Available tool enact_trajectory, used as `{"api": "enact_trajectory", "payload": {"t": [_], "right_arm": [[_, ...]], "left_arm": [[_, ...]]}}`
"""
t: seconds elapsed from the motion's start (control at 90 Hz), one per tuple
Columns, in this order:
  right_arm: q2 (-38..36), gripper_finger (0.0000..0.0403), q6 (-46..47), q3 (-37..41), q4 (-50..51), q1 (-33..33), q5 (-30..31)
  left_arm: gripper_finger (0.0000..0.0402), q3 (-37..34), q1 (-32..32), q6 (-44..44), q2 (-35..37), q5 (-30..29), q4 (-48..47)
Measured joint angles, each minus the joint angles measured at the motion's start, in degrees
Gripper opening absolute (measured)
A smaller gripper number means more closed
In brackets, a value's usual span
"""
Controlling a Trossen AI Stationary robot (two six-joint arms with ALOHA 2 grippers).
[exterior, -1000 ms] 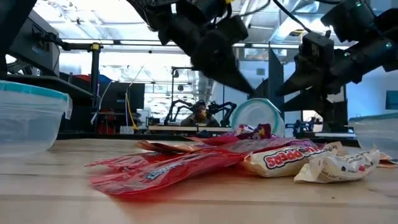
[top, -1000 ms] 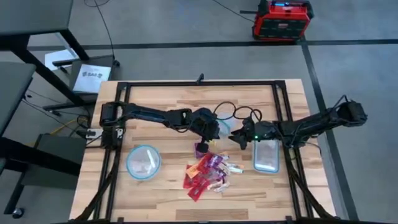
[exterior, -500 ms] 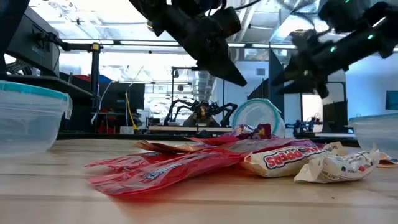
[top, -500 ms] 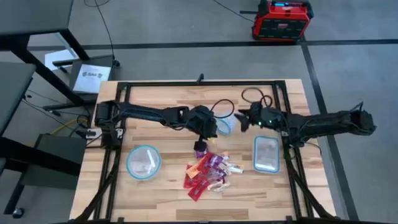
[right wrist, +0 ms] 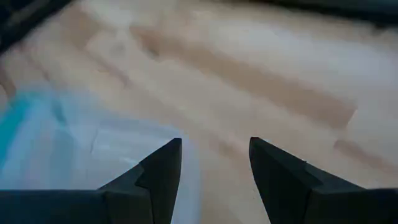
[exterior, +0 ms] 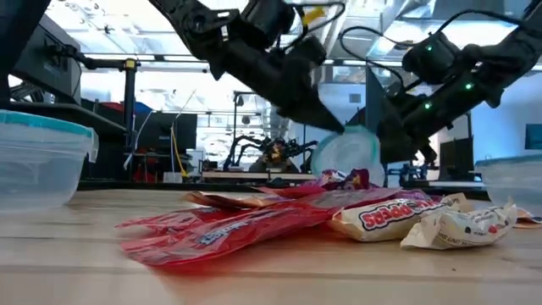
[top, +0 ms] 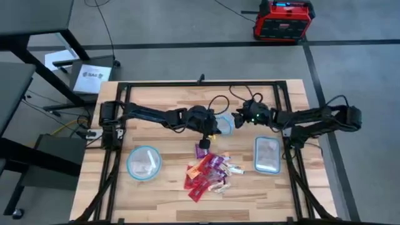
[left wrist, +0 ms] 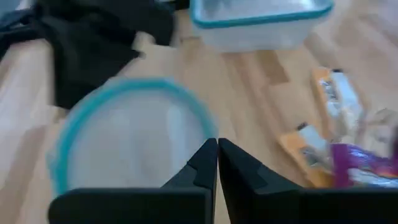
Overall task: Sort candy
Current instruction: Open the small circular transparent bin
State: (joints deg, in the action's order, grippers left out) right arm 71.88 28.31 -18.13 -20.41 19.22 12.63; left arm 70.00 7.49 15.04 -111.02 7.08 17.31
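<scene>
— High view first: where is the candy seen?

— A loose pile of small flat wrapped sweets in red, purple, orange and whitish-silver wrappers (top: 210, 173) is seen on the wooden plank counter (top: 162, 100), toward its near middle. In the low view the same candy (exterior: 279, 222) is spread flat across the boards.

— What is placed around it?

— A clear round bowl with a bluish rim (top: 144, 163) is set to the left of the pile, with nothing inside. A clear rectangular tub (top: 267, 154) is set to its right. A second clear blue-rimmed round bowl (top: 225, 124) is found just behind the pile, between the two arms.

— And the claws?

— The left claw (top: 215, 128) is held at the edge of that middle bowl; in the left wrist view its fingers (left wrist: 202, 163) are seen pressed together, clenched on nothing, over the bowl's rim. The right claw (top: 238, 120) is held at the bowl's other side; in the right wrist view its fingers (right wrist: 163, 168) are spread apart, released, with nothing between them.
</scene>
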Motion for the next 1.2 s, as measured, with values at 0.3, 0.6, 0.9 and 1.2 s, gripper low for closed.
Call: {"api": "enact_trajectory", "payload": {"t": [0.3,0.6,0.9,1.2], "right_arm": [[6.18,0.0175,3.57,-0.04,-3.20,-3.65,-0.99],[11.92,0.0175,7.30,-0.15,-9.82,-6.60,-2.25],[14.42,0.0175,8.82,-0.11,-10.60,-7.32,-2.23],[13.50,0.0175,9.35,-0.13,-10.02,-1.37,-2.29]], "left_arm": [[0.0000,0.35,1.86,0.08,0.32,-1.10,0.82],[0.0000,0.39,0.35,-0.32,0.32,-0.27,3.15],[0.0000,0.44,1.32,0.12,0.32,-0.19,3.42],[0.0000,0.44,3.17,0.14,0.45,-0.32,3.03]]}}
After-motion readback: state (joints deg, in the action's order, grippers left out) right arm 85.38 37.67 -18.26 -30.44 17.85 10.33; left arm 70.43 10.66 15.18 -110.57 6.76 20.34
